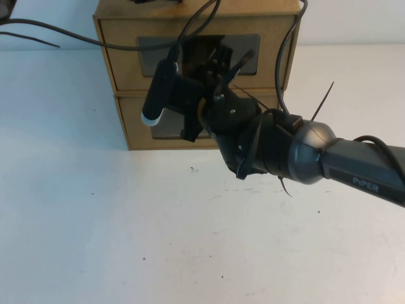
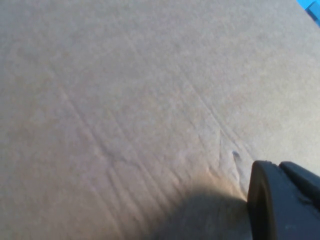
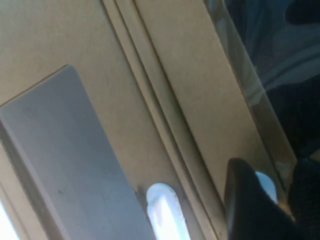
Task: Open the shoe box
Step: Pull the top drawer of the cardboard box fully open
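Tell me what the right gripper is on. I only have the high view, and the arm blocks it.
Observer: In the right wrist view, the right gripper has one fingertip partly covering a pale oval cut-out in the shoe box front, beside its dark window.
Operator: Only one cut-out?
Observer: No. A second cut-out shows on the neighbouring box, across the seam, untouched.
Operator: Left gripper? Not in my view.
Observer: The left gripper is close over plain cardboard. No window or cut-out shows there.
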Motion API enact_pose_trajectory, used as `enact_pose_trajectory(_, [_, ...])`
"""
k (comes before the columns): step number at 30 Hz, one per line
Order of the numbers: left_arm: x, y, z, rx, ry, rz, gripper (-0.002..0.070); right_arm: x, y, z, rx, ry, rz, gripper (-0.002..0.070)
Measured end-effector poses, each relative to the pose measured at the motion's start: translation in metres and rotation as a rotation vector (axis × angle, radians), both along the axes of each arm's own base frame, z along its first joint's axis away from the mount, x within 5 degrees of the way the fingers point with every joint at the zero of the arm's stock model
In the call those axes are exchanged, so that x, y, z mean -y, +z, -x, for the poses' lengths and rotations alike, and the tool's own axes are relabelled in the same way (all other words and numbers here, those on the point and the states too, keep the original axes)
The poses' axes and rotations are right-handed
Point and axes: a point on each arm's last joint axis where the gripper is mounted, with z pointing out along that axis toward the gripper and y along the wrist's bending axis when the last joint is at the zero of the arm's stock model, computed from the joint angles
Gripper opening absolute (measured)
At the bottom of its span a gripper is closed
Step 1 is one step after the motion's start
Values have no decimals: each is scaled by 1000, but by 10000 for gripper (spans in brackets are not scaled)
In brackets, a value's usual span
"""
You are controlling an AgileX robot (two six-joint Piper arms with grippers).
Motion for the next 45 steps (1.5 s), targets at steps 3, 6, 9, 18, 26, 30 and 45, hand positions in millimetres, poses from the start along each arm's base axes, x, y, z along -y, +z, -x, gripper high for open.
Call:
enact_pose_trajectory(3, [0,0,0,0,0,0,-4,0,0,0,-3,-2,-6,182])
enact_pose_trajectory(6, [0,0,0,0,0,0,-4,0,1,1,-9,-24,-8,182])
enact_pose_trajectory(9, [0,0,0,0,0,0,-4,-2,0,6,-19,-37,19,182])
enact_pose_trajectory(18, [0,0,0,-2,1,1,-4,2,-3,11,-38,-83,64,183])
enact_pose_trajectory(26, [0,0,0,-2,1,1,-4,0,-3,10,-41,-43,58,184])
enact_pose_trajectory(30, [0,0,0,-2,1,1,-4,5,-2,5,-32,-43,64,184])
enact_pose_trajectory(45, [0,0,0,-2,1,1,-4,6,-2,3,-21,-19,66,87])
